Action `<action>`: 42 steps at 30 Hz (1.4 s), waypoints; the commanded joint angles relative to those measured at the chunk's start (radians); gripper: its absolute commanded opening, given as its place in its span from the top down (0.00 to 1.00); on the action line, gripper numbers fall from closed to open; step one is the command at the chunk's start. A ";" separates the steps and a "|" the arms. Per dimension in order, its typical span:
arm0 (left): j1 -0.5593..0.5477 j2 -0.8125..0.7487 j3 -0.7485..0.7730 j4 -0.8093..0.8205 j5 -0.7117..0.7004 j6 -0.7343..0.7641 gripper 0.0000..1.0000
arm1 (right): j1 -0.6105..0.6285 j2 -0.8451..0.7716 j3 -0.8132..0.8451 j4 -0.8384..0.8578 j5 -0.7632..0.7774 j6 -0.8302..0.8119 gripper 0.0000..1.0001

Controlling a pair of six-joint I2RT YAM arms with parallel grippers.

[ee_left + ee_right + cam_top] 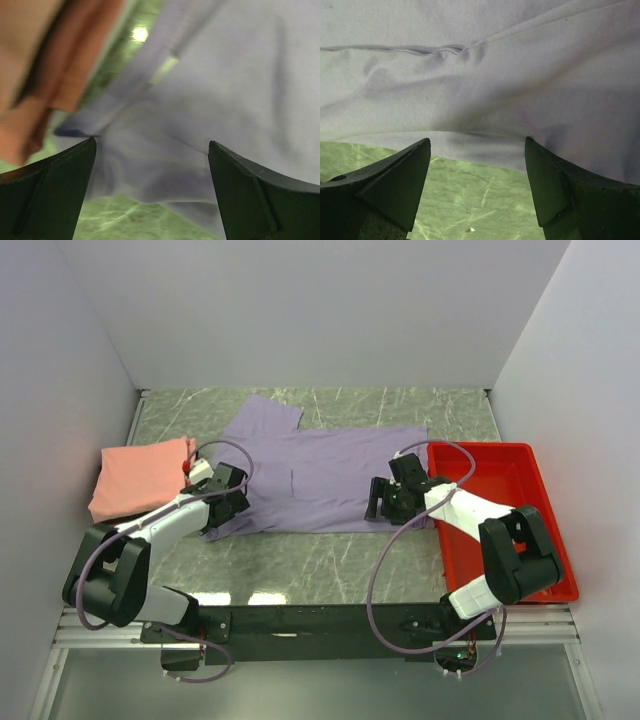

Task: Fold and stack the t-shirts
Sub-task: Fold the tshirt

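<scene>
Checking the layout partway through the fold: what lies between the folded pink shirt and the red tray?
The purple shirt, lying flat and partly folded, fills the stretch between the pink shirt and the red tray; the top view shows it.

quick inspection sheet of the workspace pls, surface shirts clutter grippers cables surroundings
surface: green marbled table, bare stone showing along the near side.
job's things: lavender t-shirt lying flat and partly folded; salmon-pink folded shirt to its left.
clutter: red tray at the right, beside the lavender t-shirt.
grippers: left gripper and right gripper both open at the lavender t-shirt's near edge, holding nothing.
cables: purple cables loop loosely off both arms.
surroundings: white walls on three sides.
</scene>
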 commanded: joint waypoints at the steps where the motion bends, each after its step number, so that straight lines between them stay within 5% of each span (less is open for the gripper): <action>1: 0.021 -0.046 0.005 -0.071 -0.085 -0.029 0.00 | -0.015 -0.012 -0.038 -0.098 0.040 -0.033 0.17; 14: -0.022 -0.192 0.127 0.017 0.067 0.067 0.01 | 0.050 -0.145 0.115 -0.121 0.003 -0.094 0.16; 21: -0.042 -0.103 0.102 0.152 0.212 0.093 0.00 | 0.050 -0.075 0.135 -0.129 0.097 -0.085 0.16; 32: -0.042 0.047 0.038 0.201 0.184 0.044 0.00 | 0.076 0.075 0.114 -0.110 0.157 -0.062 0.16; 42: -0.042 0.021 -0.068 0.149 0.134 -0.025 0.00 | 0.148 0.039 -0.012 -0.159 0.175 -0.035 0.16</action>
